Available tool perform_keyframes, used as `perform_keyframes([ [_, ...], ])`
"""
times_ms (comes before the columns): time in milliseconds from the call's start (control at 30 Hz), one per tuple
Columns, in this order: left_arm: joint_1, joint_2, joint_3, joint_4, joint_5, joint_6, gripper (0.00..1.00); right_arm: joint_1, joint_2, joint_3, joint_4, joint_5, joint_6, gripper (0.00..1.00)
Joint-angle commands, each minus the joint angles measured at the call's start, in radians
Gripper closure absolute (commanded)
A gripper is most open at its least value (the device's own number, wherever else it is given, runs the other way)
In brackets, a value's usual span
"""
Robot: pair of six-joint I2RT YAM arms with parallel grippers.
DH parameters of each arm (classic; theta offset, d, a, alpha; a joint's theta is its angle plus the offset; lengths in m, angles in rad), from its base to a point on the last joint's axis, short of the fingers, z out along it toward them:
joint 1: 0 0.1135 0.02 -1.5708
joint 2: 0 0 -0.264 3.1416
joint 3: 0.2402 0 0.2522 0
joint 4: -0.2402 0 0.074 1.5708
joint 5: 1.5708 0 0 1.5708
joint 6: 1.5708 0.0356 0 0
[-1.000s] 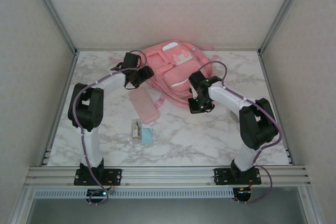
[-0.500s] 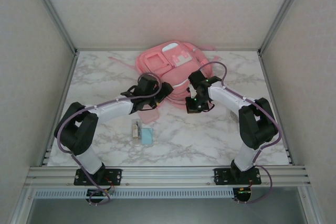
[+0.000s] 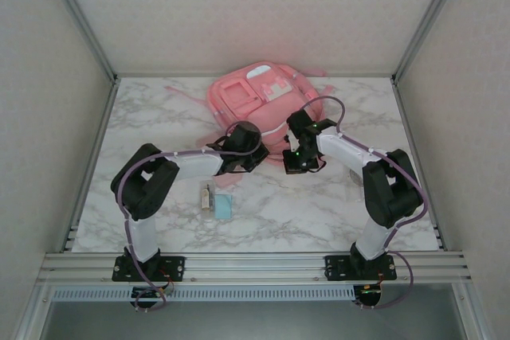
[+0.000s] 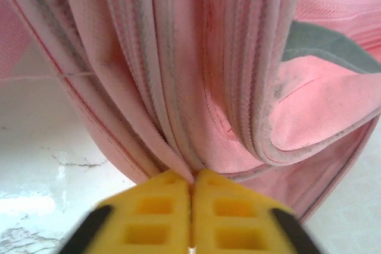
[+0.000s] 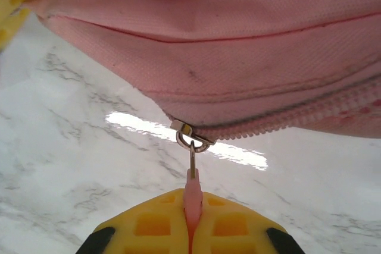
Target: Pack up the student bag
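At the left, the left arm has been swung in from the far-left side of the desk (image 3: 151, 113), where it was seen a second ago, and is now folded low across the middle. The left hand (image 3: 253, 152) has been brought to the near edge of the student bag (image 3: 247, 93). In the left wrist view the left hand (image 4: 191, 178) is seen clenched, with a fold of the student bag (image 4: 208, 57) drawn into the seam between its yellow fingers; the fabric appears to be pinched there.

Below the arm, a flat pink pouch (image 3: 226, 181) is largely covered by it, and a small clear item (image 3: 207, 198) and a pale blue item (image 3: 224, 207) are left lying loose on the marble — unpacked as yet.

The bag itself lies at the far middle of the desk, front pockets upward. Compared with a second ago, its near edge has been gathered in.

At the right, the right hand (image 3: 293, 163) is held at the bag's near right corner, where it was before. In its wrist view the right hand (image 5: 191, 201) is closed on the pink zip pull (image 5: 191, 188), which hangs from a metal ring (image 5: 191, 141).

With the fabric braced on one side and the pull gripped on the other, the opening of the zip is judged to be the step in hand.
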Motion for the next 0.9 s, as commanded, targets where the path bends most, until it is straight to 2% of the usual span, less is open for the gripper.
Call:
perform_keyframes([
  [0, 0.018, -0.014, 0.022, -0.036, -0.034, 0.055, 1.0, -0.017, -0.023, 0.026, -0.131, 0.141, -0.069, 1.0],
  [267, 0.135, -0.113, -0.041, -0.21, -0.014, 0.248, 1.0, -0.07, 0.008, 0.085, -0.156, 0.284, -0.115, 1.0],
  [600, 0.273, -0.195, -0.054, -0.32, 0.0, 0.424, 1.0, -0.131, 0.097, 0.21, -0.169, 0.407, -0.249, 1.0],
  [733, 0.329, -0.197, -0.01, -0.378, 0.006, 0.513, 1.0, -0.142, 0.12, 0.229, -0.108, 0.422, -0.412, 1.0],
  [867, 0.381, -0.177, 0.033, -0.399, 0.01, 0.553, 1.0, -0.141, 0.101, 0.161, 0.045, 0.374, -0.673, 1.0],
])
